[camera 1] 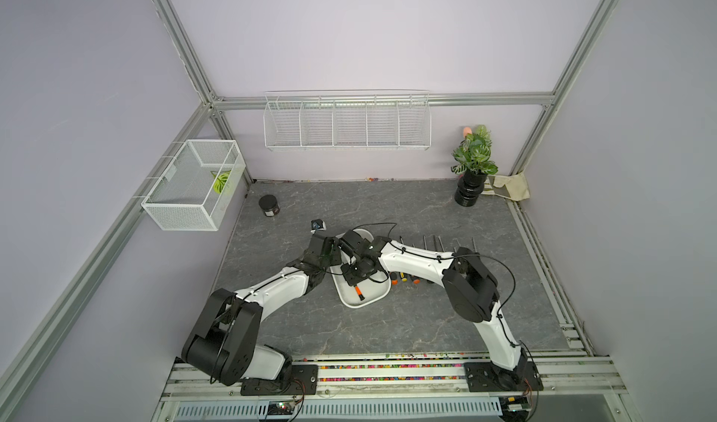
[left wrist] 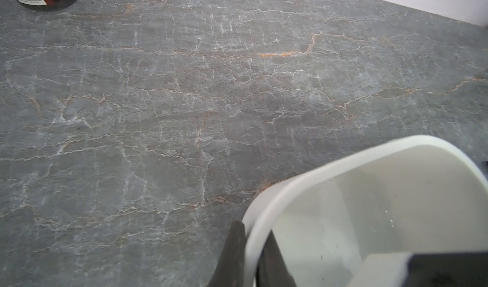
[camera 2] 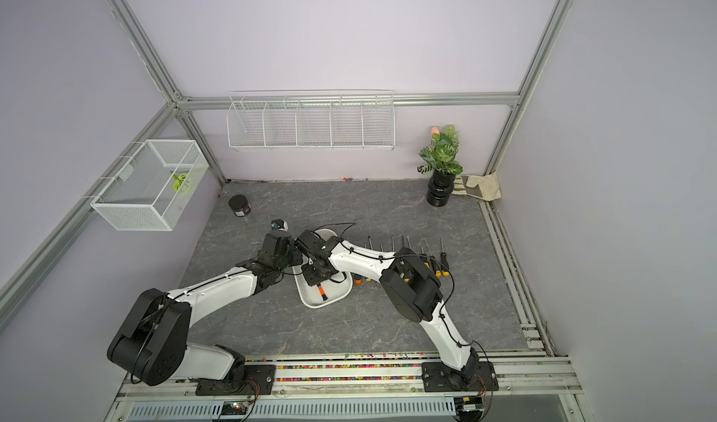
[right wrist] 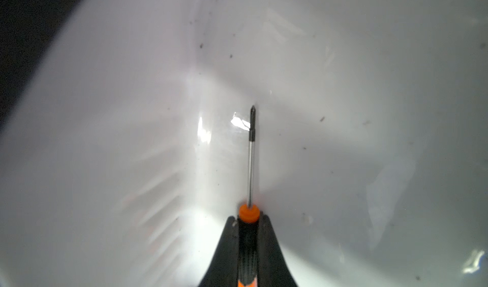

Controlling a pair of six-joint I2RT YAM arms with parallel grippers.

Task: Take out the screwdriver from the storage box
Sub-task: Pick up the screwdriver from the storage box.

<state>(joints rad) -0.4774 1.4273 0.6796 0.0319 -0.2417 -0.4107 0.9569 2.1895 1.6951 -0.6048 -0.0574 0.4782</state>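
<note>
Your right gripper is clamped on the black handle of the screwdriver - the tool is inside the storage box, mid-table. Farther along, your left gripper pinches the box's rim - fingers together on the wall.

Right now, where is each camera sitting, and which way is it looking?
Top views: high above the robot, looking down on the table; the left arm and right arm show.
Left wrist: on the left arm, facing the table; the left gripper clamps the storage box rim.
Right wrist: low over the box, facing its floor; the right gripper holds the screwdriver.
Shared: all show the box.
</note>
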